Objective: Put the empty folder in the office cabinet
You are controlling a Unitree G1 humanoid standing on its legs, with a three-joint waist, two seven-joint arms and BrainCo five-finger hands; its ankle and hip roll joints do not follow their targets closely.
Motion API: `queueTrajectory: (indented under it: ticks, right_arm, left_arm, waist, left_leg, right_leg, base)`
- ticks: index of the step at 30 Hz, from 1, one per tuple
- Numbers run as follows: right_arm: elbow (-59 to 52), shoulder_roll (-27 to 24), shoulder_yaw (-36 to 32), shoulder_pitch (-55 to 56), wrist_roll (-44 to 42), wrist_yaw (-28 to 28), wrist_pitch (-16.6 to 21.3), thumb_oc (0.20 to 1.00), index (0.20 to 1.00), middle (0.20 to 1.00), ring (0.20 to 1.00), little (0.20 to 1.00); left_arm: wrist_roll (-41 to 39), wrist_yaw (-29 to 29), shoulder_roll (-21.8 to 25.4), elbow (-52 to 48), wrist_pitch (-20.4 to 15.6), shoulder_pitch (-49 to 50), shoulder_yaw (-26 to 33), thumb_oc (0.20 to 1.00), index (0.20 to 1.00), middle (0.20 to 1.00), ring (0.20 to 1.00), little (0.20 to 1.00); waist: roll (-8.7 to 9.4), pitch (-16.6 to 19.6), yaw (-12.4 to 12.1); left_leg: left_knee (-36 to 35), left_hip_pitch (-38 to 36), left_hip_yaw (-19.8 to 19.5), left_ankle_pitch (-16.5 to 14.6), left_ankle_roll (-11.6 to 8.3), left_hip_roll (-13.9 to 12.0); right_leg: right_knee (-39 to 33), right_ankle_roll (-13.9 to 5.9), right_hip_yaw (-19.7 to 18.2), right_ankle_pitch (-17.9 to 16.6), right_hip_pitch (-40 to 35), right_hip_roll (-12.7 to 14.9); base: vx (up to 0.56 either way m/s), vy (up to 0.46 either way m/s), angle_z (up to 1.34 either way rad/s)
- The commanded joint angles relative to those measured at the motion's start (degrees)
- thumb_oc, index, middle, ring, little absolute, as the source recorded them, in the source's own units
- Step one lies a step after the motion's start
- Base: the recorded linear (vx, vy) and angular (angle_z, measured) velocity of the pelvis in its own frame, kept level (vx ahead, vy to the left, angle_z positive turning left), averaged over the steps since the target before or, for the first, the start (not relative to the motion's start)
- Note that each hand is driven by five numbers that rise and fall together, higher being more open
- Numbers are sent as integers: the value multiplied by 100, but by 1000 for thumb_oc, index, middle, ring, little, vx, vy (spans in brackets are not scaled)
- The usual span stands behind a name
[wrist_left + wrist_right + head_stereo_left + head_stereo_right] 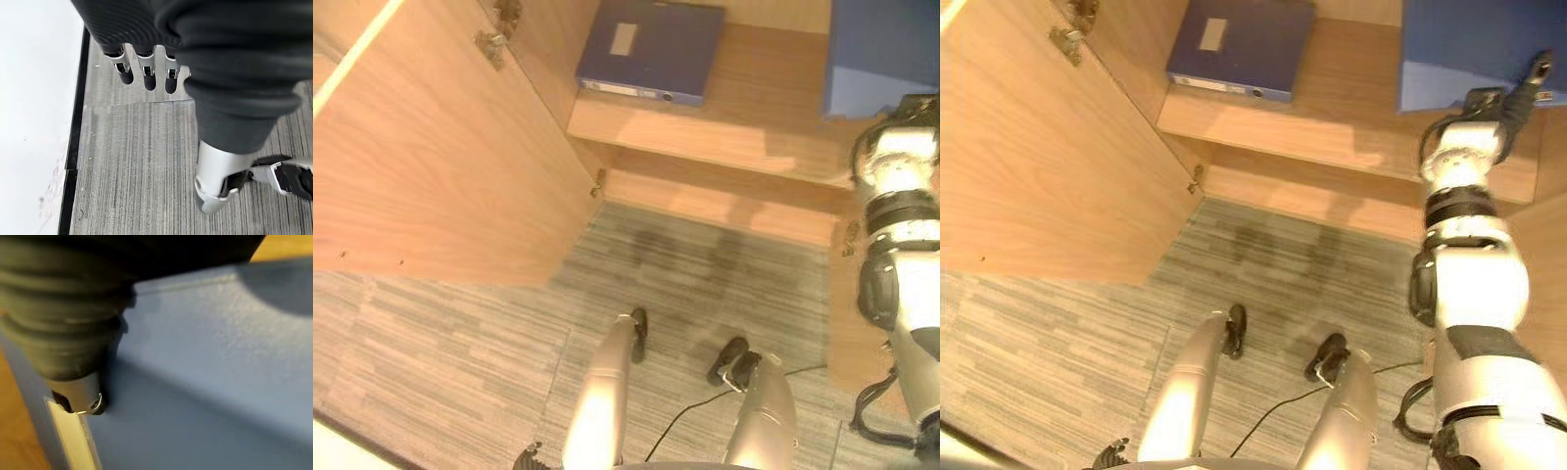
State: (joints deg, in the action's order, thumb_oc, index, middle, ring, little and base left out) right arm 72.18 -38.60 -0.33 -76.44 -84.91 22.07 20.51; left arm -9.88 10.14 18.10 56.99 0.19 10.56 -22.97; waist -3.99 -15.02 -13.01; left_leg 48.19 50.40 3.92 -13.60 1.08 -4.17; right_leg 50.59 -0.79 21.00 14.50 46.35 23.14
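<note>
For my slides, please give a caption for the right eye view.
Right hand at a blue folder on the cabinet shelf, beside another folder.

1. We can read no words or numbers anywhere.
2. The dark blue binder lying on the cabinet shelf bears a pale label on its cover and a white spine strip; we cannot make out their print.

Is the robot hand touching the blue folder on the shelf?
Touching. In the right wrist view the right robot hand lies against the blue folder, with no gap showing. Most of its fingers are hidden.
</note>
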Motion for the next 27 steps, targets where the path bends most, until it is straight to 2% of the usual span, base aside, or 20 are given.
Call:
queueTrajectory:
  ticks: [1, 7, 8, 9, 14, 19, 26, 27]
  right_arm:
    - [-113, -791, 337, -607, 248, -189, -123, 200, 200, 200, 200, 200]
    - [186, -1115, 477, -757, 130, -263, -199, 200, 200, 200, 200, 200]
    - [120, -848, 429, -754, 83, -355, -61, 200, 200, 200, 200, 200]
    - [82, -805, 400, -736, 85, -356, -16, 200, 200, 200, 200, 200]
    - [175, -1213, 458, -606, 37, -404, -60, 200, 200, 200, 200, 200]
    - [235, -1096, 240, -405, -98, -428, -3, 200, 200, 200, 200, 200]
    - [178, -920, 38, -228, -70, -400, 53, 200, 200, 200, 200, 200]
    - [138, -778, 10, -51, 3, -404, 17, 200, 200, 200, 200, 200]
  left_arm:
    - [-110, -30, 342, 296, 149, 416, -188, 1000, 1000, 1000, 1000, 1000]
    - [-95, 9, 322, 538, 109, 468, -26, 1000, 1000, 1000, 1000, 1000]
    - [161, 218, 305, 1038, 74, 207, 15, 1000, 1000, 1000, 1000, 1000]
    - [199, 250, 252, 1178, 8, 130, 45, 1000, 1000, 1000, 1000, 1000]
    - [191, 328, 197, 1625, -44, 69, 269, 1000, 1000, 1000, 1000, 1000]
    - [227, 343, 319, 1662, -75, -76, 327, 1000, 1000, 1000, 1000, 1000]
    - [251, 345, 347, 1657, -110, -266, 284, 1000, 1000, 1000, 1000, 1000]
    - [256, 348, 302, 1672, -116, -295, 273, 1000, 1000, 1000, 1000, 1000]
  waist:
    - [106, 68, -294]
    - [79, 167, -462]
    - [91, 201, -464]
    - [106, 189, -443]
    - [199, 183, -550]
    - [171, 147, -595]
    - [126, 118, -560]
    - [104, 110, -556]
  left_leg:
    - [51, -7, -178, -449, -73, -38]
    - [48, 109, -285, -421, -102, -8]
    - [63, 121, -291, -415, -112, -15]
    - [67, 131, -294, -417, -114, -18]
    - [-93, 28, -355, -335, -159, 3]
    - [-479, -290, -381, -206, -215, -7]
    - [-524, -313, -395, -141, -243, -21]
    - [-616, -406, -396, -108, -242, -34]
  right_leg:
    - [-200, -381, -166, 318, -669, -19]
    - [-146, -434, -34, 340, -636, 61]
    - [-144, -438, -30, 336, -640, 61]
    - [-146, -438, -27, 337, -634, 58]
    - [-195, -469, 71, 324, -805, 123]
    - [-431, -526, 203, 237, -1071, 99]
    - [-447, -562, 282, 204, -1111, 126]
    - [-486, -581, 293, 181, -1175, 111]
  base:
    - [1, -21, 17]
    - [21, -44, 15]
    - [14, -24, 10]
    - [18, -52, 9]
    - [25, -80, 14]
    - [8, -41, 8]
    - [-2, -26, 1]
    - [0, 0, 0]
